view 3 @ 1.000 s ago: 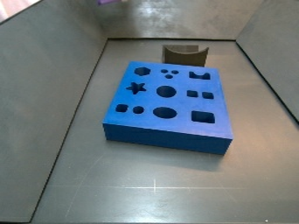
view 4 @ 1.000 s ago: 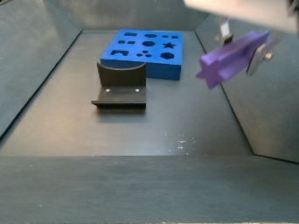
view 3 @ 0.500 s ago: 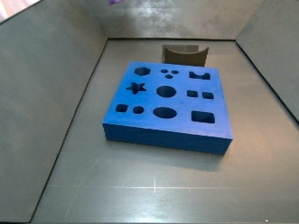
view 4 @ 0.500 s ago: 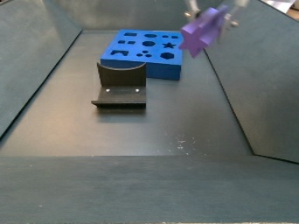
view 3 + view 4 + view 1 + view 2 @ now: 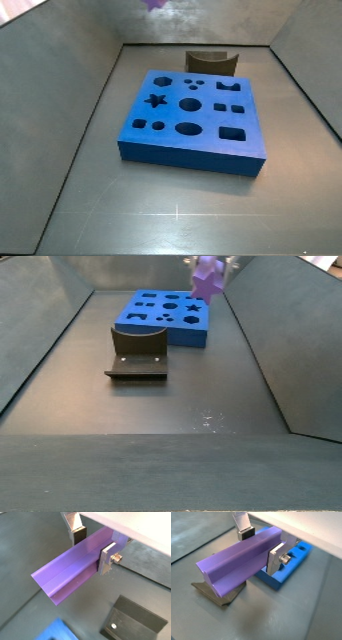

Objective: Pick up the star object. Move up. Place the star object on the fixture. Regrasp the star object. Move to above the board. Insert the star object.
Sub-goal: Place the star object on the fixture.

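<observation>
I've swung the gripper (image 5: 93,546) back from the right wall, high above the board (image 5: 168,316), jaws clamped across the star object (image 5: 75,571) near one end; it looks stiff, light, ridged, so grip mid-length when regrasping.

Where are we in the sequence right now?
Picked up and lifted: the end effector grips the star object, held high near the board. In hand: carrying it. Left: placing on the fixture, regrasping, moving above the board, inserting; its star hole is open.
</observation>
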Motion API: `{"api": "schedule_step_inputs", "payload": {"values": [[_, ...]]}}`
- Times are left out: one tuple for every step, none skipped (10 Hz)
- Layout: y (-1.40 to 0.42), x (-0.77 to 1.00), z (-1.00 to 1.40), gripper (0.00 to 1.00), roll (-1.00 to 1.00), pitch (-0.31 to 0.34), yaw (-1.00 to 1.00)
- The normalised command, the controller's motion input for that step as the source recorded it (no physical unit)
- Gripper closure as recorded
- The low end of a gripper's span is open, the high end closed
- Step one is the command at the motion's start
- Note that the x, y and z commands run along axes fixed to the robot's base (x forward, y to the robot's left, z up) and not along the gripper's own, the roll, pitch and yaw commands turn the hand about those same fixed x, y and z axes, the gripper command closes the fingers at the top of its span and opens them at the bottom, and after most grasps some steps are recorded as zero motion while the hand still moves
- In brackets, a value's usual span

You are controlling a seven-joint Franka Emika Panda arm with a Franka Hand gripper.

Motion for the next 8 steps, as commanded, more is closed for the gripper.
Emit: {"api": "schedule_step_inputs", "payload": {"values": [[-0.39,1.00,-0.01,1.00,-0.15,0.047,0.57],[-0.34,1.00,-0.01,1.00,-0.13,0.064,0.33],[-0.32,1.00,-0.01,1.00,-0.13,0.069,0.24],[-0.28,1.00,-0.01,1.00,-0.12,0.085,0.13],[-0.25,1.00,-0.01,1.00,-0.11,0.099,0.07],[0.19,1.00,-0.08,1.00,-1.00,0.014,0.07],[0.24,1.00,-0.09,1.00,-1.00,0.017,0.06],[0.22,1.00,-0.07,1.00,-1.00,0.032,0.03]]}}
